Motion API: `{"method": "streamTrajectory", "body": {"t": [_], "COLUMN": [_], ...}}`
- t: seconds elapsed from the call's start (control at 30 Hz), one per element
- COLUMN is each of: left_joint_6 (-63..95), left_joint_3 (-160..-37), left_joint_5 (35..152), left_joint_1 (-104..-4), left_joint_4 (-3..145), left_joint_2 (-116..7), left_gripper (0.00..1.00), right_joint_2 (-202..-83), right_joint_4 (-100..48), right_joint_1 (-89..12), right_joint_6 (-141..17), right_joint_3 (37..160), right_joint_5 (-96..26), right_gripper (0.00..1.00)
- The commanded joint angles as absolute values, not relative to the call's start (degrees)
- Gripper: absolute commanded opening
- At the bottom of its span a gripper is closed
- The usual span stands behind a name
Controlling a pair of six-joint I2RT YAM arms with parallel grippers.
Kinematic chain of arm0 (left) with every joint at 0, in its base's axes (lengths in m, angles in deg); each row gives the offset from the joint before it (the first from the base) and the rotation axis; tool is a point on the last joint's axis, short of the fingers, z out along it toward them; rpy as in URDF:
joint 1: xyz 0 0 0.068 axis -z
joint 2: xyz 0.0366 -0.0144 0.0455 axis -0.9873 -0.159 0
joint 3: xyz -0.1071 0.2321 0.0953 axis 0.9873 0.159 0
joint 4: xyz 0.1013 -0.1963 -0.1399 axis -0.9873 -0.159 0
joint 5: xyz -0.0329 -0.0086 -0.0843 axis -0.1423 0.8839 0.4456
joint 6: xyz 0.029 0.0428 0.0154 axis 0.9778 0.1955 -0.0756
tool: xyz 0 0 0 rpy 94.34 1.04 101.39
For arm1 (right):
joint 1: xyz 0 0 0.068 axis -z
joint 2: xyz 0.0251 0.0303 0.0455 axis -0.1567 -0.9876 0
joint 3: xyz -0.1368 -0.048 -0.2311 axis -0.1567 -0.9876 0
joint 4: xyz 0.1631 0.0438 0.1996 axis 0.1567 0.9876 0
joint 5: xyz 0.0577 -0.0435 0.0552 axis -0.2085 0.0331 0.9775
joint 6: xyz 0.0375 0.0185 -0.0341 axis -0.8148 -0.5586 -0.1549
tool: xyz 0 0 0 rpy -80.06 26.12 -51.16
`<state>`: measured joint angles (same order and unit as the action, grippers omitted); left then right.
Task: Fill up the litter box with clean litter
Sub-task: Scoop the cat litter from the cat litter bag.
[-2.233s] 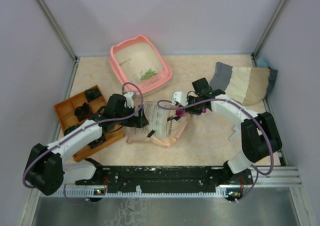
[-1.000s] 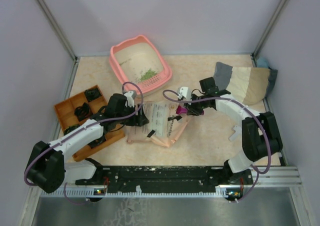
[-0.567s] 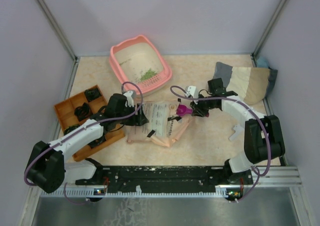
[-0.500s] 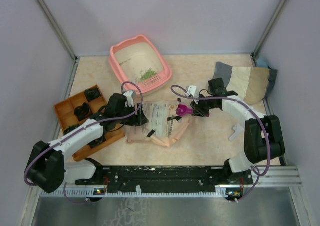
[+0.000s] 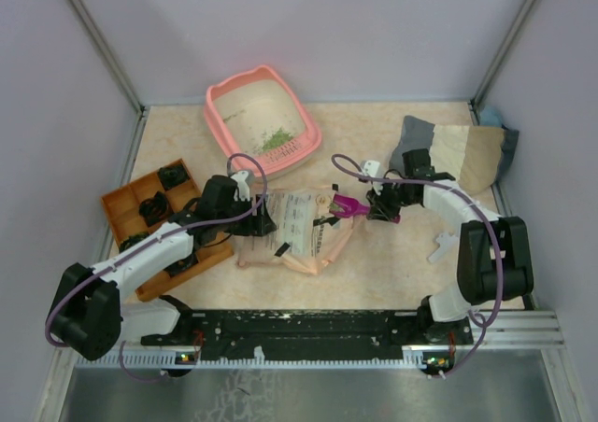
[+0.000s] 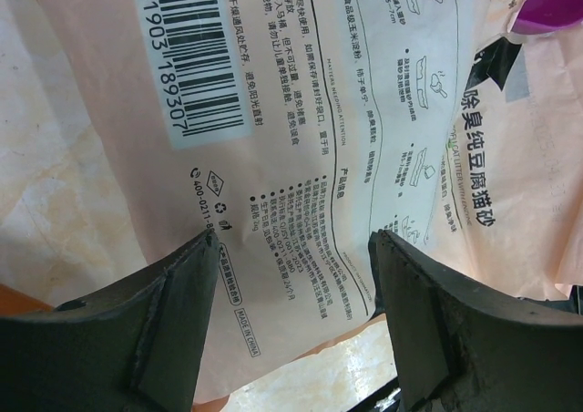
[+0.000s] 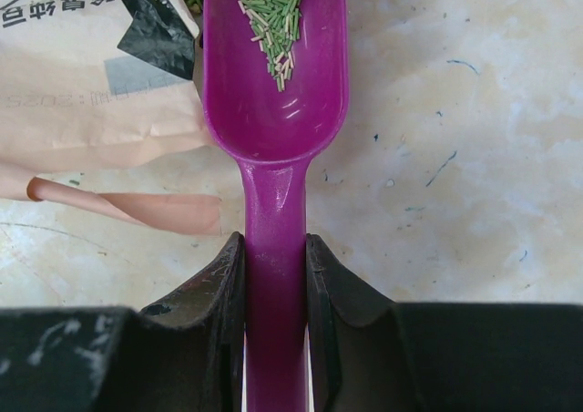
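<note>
Bright, soft, even light with faint shadows, a small glare on the scoop (image 7: 273,139), all views sharp.

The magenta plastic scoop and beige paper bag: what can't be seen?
Magenta plastic scoop: right wrist view, top edge cuts off its tip, bottom edge its handle end.
Beige printed paper bag: left wrist view, edges cut off its outline; paper hides how full it is.

My table (image 5: 402,259) has a beige marbled top. The pink litter box (image 5: 249,105) sits slightly left of centre, the orange tray (image 5: 131,187) at the left edge, the printed paper bag (image 5: 297,233) mid-table, and a folded cloth (image 5: 467,156) far right.
</note>
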<state>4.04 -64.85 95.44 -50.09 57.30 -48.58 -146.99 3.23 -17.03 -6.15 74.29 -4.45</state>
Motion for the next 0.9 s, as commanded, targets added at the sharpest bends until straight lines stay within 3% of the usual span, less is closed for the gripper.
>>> {"method": "streamTrajectory", "body": {"t": [0.0, 0.87], "left_joint_6": [4.5, 4.1], "left_joint_3": [-66.5, -67.8], "left_joint_5": [95.2, 96.5], "left_joint_1": [-50.1, -50.0], "left_joint_4": [56.6, 56.1], "left_joint_2": [-48.8, -48.5], "left_gripper": [0.75, 0.75], "right_joint_2": [-144.0, -150.1], "right_joint_4": [3.5, 2.2], "right_joint_1": [-14.9, -14.6], "right_joint_6": [-4.7, -4.3], "right_joint_3": [74.3, 76.1], "right_joint_5": [-0.5, 11.1], "right_gripper": [0.00, 0.00]}}
